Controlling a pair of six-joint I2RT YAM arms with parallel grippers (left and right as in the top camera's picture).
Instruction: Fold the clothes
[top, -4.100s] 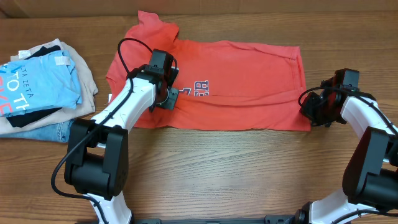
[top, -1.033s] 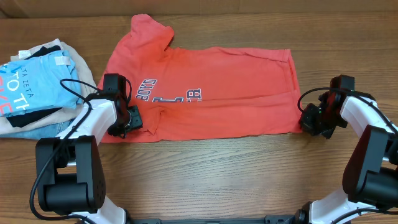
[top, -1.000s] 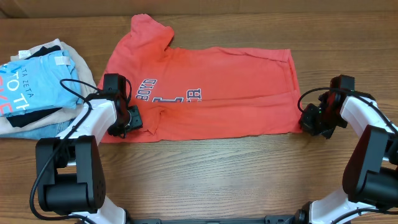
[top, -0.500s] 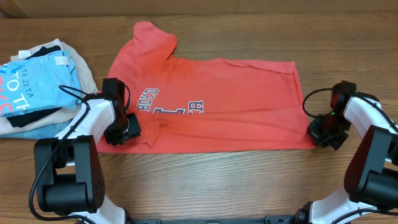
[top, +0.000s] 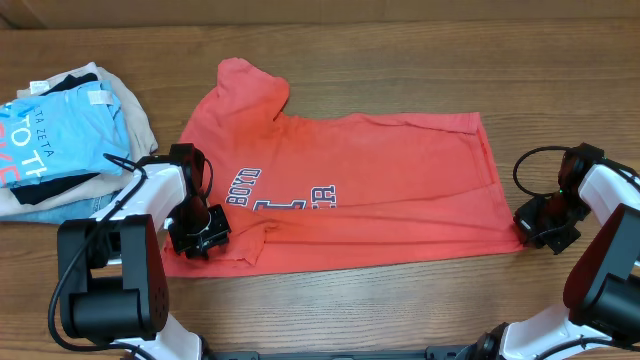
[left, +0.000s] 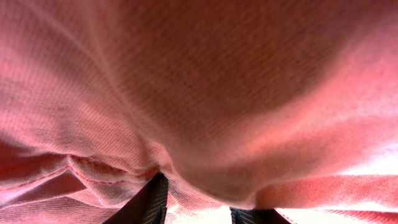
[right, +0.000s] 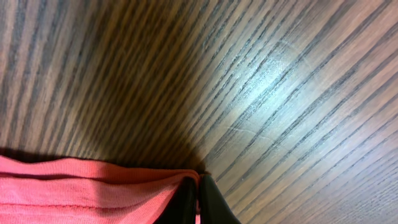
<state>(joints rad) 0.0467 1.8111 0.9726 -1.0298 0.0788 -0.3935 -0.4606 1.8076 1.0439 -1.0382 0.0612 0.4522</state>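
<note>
The coral-red T-shirt (top: 380, 170) lies spread across the middle of the wood-grain worktop (top: 400, 310), mostly flat. One short sleeve is rumpled up at the far left corner, and soft creases run along the near edge. Navy-and-white block lettering (top: 285, 195) sits on the chest and is partly swallowed by a fold.

The left claw (top: 197, 235) sits low on the near left corner of the shirt. From its wrist view, ribbed cotton knit fills nearly everything, and a stitched hem is bunched into thick wrinkles. The 2 dark fingers (left: 152, 199) stand partway apart with a bulge of cloth sagging between them. I cannot tell whether they actually have it pinched.

The right claw (top: 540, 222) is at the shirt's near right corner. Its wrist view shows the fingertips pressed together with the thin, doubled red hem caught between them, just above the striped, slightly glossy wood.

At the far left of the worktop sits a loose pile of folded garments (top: 110, 110). A light blue printed tee (top: 60, 130) is on top, with beige, black and denim layers peeking out beneath it.
</note>
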